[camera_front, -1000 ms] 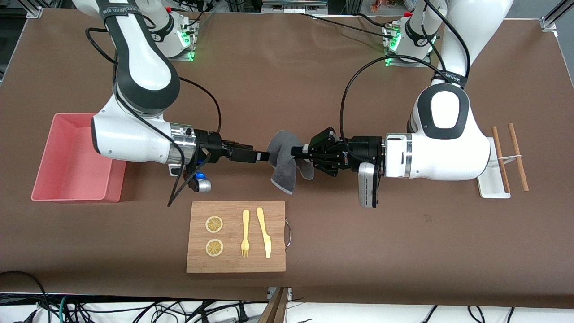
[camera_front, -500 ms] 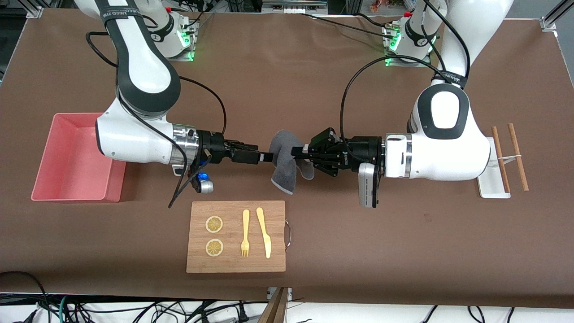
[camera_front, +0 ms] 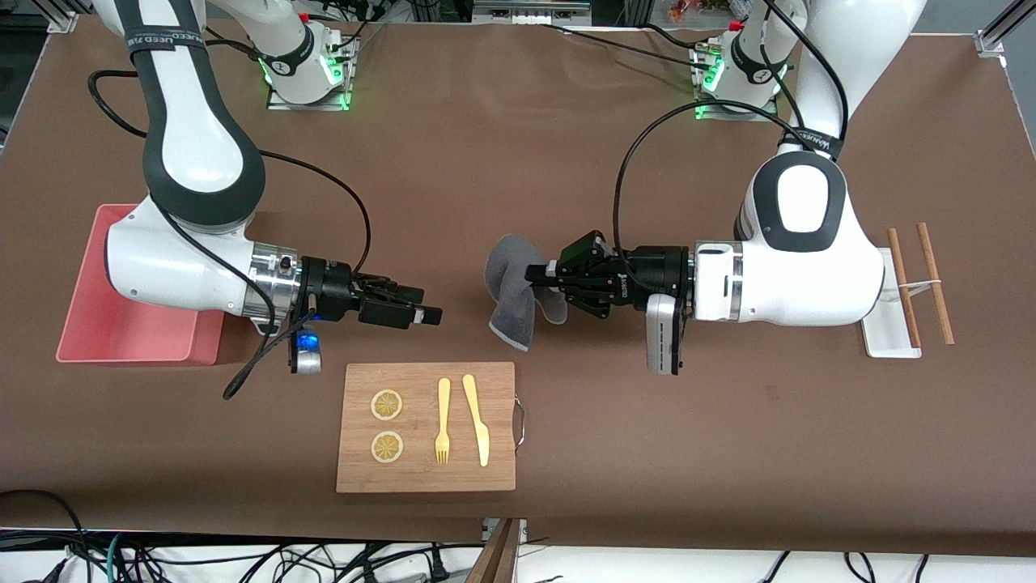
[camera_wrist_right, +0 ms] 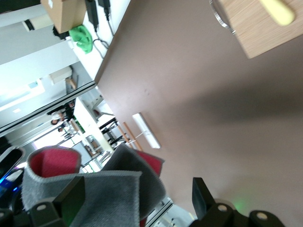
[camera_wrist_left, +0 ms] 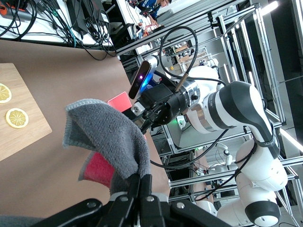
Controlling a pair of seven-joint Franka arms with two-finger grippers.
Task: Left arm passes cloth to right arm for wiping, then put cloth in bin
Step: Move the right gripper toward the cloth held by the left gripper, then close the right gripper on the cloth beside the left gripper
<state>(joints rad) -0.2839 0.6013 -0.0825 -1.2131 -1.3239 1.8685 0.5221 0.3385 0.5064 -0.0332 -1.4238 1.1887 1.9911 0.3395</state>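
Left gripper (camera_front: 530, 275): pinched on the cloth (camera_front: 511, 291), which hangs over the table centre; right gripper (camera_front: 433, 316): jaws parted, empty, near the wooden board (camera_front: 426, 427); advice: close squarely on a hanging fold before the left lets go.

The left gripper (camera_wrist_left: 139, 182) is closed on the cloth (camera_wrist_left: 108, 141). The cloth stands up from the fingers, its grey face outward and a red-magenta patch showing in a fold. The right gripper (camera_wrist_left: 140, 115) points toward the cloth from farther off, clear of it. A corner of the pink bin (camera_wrist_left: 120, 101) shows beside that gripper. Two lemon slices (camera_wrist_left: 17, 117) lie on the wooden board (camera_wrist_left: 19, 137).
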